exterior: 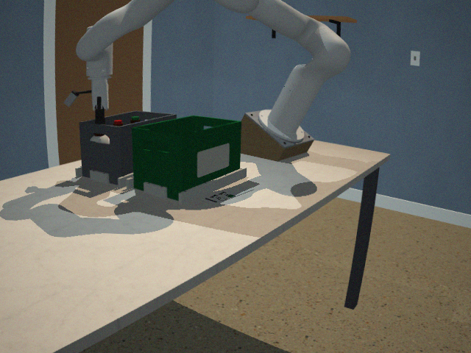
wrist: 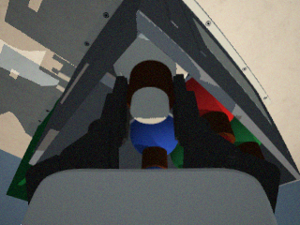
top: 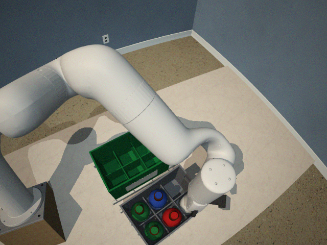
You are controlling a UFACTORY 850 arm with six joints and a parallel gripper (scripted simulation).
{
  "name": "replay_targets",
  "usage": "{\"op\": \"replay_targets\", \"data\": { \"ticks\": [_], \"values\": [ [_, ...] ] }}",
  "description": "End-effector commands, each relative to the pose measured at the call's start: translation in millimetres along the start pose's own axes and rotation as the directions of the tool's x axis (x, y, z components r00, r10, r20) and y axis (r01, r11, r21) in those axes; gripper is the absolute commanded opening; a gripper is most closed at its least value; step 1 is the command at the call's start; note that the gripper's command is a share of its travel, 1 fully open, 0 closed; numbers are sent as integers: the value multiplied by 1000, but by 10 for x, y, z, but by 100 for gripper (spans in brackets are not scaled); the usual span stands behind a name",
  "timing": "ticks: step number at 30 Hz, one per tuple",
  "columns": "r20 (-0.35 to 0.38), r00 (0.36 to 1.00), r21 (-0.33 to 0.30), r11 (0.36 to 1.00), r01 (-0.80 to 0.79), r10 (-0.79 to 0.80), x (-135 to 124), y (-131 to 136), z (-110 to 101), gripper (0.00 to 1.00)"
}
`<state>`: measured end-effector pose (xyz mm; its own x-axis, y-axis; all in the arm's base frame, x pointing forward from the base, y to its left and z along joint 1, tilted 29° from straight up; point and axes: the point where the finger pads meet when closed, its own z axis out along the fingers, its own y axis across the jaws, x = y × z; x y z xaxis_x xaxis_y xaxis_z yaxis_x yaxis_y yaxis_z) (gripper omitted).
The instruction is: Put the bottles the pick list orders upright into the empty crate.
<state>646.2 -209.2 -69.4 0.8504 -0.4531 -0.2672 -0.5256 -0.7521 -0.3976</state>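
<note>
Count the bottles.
5, all in the gray crate: two green bottles at one end, blue bottle and red bottle in the middle, white bottle in the gripper. The arm may hide others.

Tabletop (top: pixel 253 126) (exterior: pixel 114 265) (wrist: pixel 277 23): both crates borne
Empty crate (top: pixel 105 181) (exterior: pixel 160 167) (wrist: pixel 19 183): placed beside the bottle crate (top: pixel 133 225) (exterior: pixel 95 163) (wrist: pixel 100 52)
Bottles (top: pixel 157 199) (exterior: pixel 118 122) (wrist: pixel 152 136): held in separate compartments
Pick list (exterior: pixel 224 196): laid before the empty crate, exterior view
Arm base (top: pixel 52 218) (exterior: pixel 255 140): set right, behind the empty crate, exterior view
</note>
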Motion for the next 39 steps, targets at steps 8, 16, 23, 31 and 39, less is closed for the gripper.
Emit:
{"op": "replay_targets", "data": {
  "ticks": [8, 16, 23, 31, 39],
  "values": [
    [-3, 1000, 0, 1000, 1, -1, 11, -3, -196, 0],
    [-3, 1000, 0, 1000, 1, -1, 11, -3, -296, 0],
    [-3, 1000, 0, 1000, 1, -1, 10, -3, -413, 0],
    [-3, 1000, 0, 1000, 1, -1, 10, -3, -513, 0],
    [-3, 1000, 0, 1000, 1, -1, 10, -3, -647, 0]
  ]
}}
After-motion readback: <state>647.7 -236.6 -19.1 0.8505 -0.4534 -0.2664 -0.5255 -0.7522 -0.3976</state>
